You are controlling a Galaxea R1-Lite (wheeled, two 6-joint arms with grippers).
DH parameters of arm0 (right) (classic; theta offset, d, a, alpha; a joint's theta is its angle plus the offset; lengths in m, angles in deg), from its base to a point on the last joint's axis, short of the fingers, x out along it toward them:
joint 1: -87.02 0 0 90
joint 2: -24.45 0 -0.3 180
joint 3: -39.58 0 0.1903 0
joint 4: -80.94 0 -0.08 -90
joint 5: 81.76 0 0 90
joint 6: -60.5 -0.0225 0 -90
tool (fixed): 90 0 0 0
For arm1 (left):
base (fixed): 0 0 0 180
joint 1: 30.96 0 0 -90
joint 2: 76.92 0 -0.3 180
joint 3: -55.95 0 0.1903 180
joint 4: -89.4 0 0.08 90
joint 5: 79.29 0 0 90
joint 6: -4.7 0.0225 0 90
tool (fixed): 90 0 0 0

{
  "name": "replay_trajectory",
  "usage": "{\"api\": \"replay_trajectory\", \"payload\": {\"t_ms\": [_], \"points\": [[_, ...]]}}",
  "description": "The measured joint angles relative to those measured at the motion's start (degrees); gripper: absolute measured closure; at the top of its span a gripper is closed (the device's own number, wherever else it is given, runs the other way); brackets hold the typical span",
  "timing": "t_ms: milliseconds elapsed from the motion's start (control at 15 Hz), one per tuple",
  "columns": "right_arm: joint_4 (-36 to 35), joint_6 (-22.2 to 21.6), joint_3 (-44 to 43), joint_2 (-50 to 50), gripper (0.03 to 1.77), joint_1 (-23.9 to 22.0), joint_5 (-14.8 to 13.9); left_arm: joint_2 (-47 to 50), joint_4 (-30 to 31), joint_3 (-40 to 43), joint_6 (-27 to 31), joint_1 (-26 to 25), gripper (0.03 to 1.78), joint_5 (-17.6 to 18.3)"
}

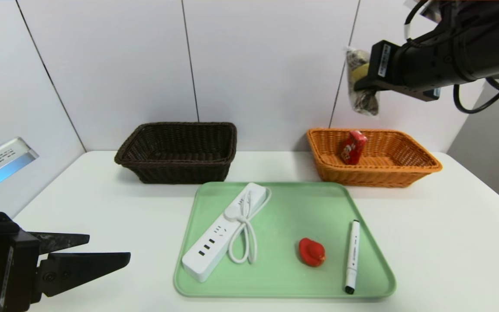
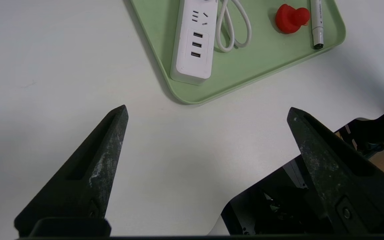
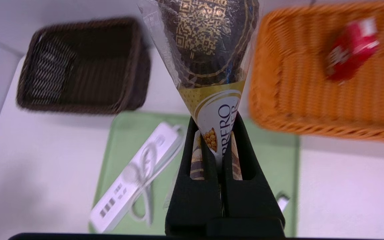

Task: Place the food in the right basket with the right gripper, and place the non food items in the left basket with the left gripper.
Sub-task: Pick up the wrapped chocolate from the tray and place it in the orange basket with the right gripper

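The red carton [image 1: 353,147] leaned inside the orange basket [image 1: 405,173], far right. The clear snack packet [image 1: 361,82] hung above it. The power strip [image 1: 223,232], red duck [image 1: 311,251] and marker [image 1: 352,256] lay near. The dark basket [image 1: 145,160] sat far left.

The right gripper [image 3: 216,133] is clamped on the middle of a clear snack packet [image 3: 208,56] with dark contents, a gold-printed code and a gold-and-white label. Beyond it lie the dark brown basket [image 3: 82,66] on one side and the orange basket [image 3: 318,83] on the other, the latter containing a red carton [image 3: 352,48] leaning against its inner wall. Below the packet, a green tray [image 3: 125,133] on the white table [image 3: 38,160] carries a white power strip [image 3: 135,180] with its cord bundled on top.
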Motion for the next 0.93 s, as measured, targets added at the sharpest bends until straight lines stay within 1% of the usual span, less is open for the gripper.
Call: {"api": "replay_trajectory", "payload": {"t_ms": [133, 200, 267, 333, 400, 600, 667, 800, 933], "points": [[-1.5, 1.3, 0.6, -0.5, 1.72, -7.1, 0.6, 0.3, -0.1, 0.0, 0.0, 0.0, 0.12, 0.0], [-1.9, 1.2, 1.2, -1.3, 1.72, -10.5, 1.6, 0.5, -0.1, 0.1, 0.0, 0.0, 0.12, 0.0], [-2.1, 1.0, 2.2, -2.3, 1.72, -13.8, 3.4, 0.6, -0.1, 0.2, 0.0, 0.0, 0.12, 0.0], [-2.3, 0.8, 3.6, -3.4, 1.72, -16.3, 4.9, 0.9, -0.1, 0.5, 0.0, 0.0, 0.12, 0.0], [-3.3, 0.7, 4.9, -4.7, 1.72, -18.2, 5.6, 1.1, -0.1, 0.8, 0.0, 0.0, 0.12, 0.0], [-9.6, 0.7, 8.7, -9.2, 1.72, -21.9, 5.7, 1.9, -0.1, 1.4, 0.0, 0.0, 0.12, 0.0], [-11.3, 0.7, 9.4, -11.0, 1.72, -22.6, 5.5, 2.1, -0.1, 1.6, 0.0, -0.1, 0.12, 0.0], [-13.1, 0.6, 9.9, -14.2, 1.72, -23.4, 4.5, 2.5, -0.1, 2.0, 0.0, -0.1, 0.12, 0.0], [-16.4, 0.6, 10.1, -17.0, 1.72, -23.9, 3.6, 2.9, 0.0, 2.2, 0.0, 0.0, 0.12, 0.0]]}}
